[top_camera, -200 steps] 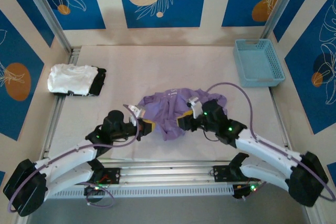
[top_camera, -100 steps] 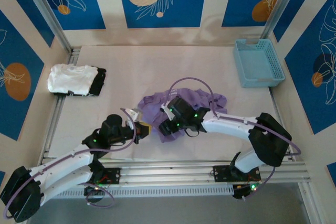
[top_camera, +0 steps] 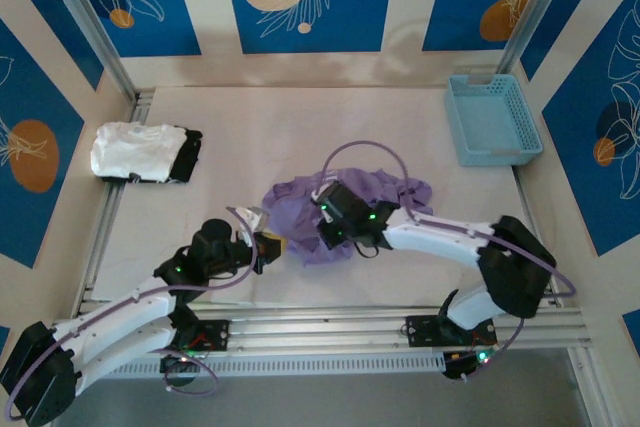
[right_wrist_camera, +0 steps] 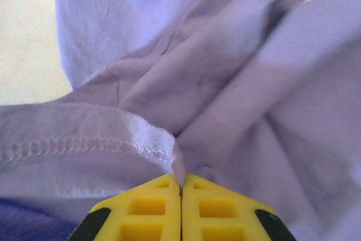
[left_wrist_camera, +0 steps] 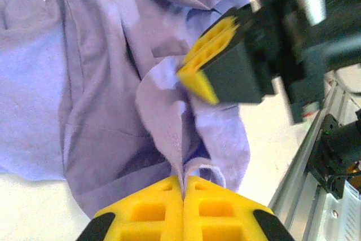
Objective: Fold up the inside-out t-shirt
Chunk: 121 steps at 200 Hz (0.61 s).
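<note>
The inside-out t-shirt (top_camera: pixel 300 209) is a crumpled lavender heap in the middle of the table, its seams showing. My left gripper (top_camera: pixel 272 245) sits at the heap's near-left edge, shut on a thin fold of the t-shirt (left_wrist_camera: pixel 113 111); its yellow fingers (left_wrist_camera: pixel 152 210) pinch the cloth between them. My right gripper (top_camera: pixel 322 237) reaches across from the right onto the heap's near side, shut on a stitched hem of the t-shirt (right_wrist_camera: pixel 225 83), with its yellow fingers (right_wrist_camera: pixel 214 207) pressed together. In the left wrist view the right gripper (left_wrist_camera: pixel 194 80) hangs just above the cloth.
A folded white garment (top_camera: pixel 135 151) with a folded black garment (top_camera: pixel 188 155) beside it lies at the far left. A light-blue basket (top_camera: pixel 492 119) stands at the back right. A metal rail (top_camera: pixel 330 322) runs along the table's near edge.
My right arm moved down and a little left over the shirt and its gripper closed on the hem near the left gripper. The left gripper stayed shut on its fold, shifting slightly.
</note>
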Each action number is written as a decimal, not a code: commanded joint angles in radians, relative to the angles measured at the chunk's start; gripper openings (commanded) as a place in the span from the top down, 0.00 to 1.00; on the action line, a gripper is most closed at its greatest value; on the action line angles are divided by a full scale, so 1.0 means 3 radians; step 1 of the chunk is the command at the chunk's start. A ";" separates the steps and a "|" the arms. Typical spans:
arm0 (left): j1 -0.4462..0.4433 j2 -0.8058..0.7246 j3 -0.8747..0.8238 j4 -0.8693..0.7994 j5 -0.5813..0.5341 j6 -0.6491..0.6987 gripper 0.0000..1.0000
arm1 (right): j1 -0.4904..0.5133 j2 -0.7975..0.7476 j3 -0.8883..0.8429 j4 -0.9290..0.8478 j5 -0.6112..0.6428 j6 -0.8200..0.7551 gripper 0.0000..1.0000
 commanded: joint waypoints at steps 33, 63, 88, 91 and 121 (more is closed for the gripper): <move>-0.0028 0.0086 0.0187 0.0250 -0.0478 0.0088 1.00 | -0.0667 -0.1065 -0.0358 0.0233 -0.1481 -0.0331 1.00; 0.0021 0.0383 0.0403 0.0503 -0.0607 0.0214 1.00 | -0.1271 -0.1325 -0.0459 0.0439 -0.2403 -0.0193 0.99; 0.0128 0.0865 0.0629 0.0580 -0.0548 0.0228 1.00 | -0.1607 -0.1000 -0.0454 0.0585 -0.2601 0.0152 0.99; 0.0139 0.0929 0.0652 0.0588 -0.0530 0.0224 1.00 | -0.1620 -0.0935 -0.0441 0.0586 -0.2577 0.0182 0.99; 0.0269 0.1426 0.0804 0.0704 -0.0344 0.0190 1.00 | -0.1747 -0.0147 -0.0222 0.0620 -0.2359 0.0372 0.98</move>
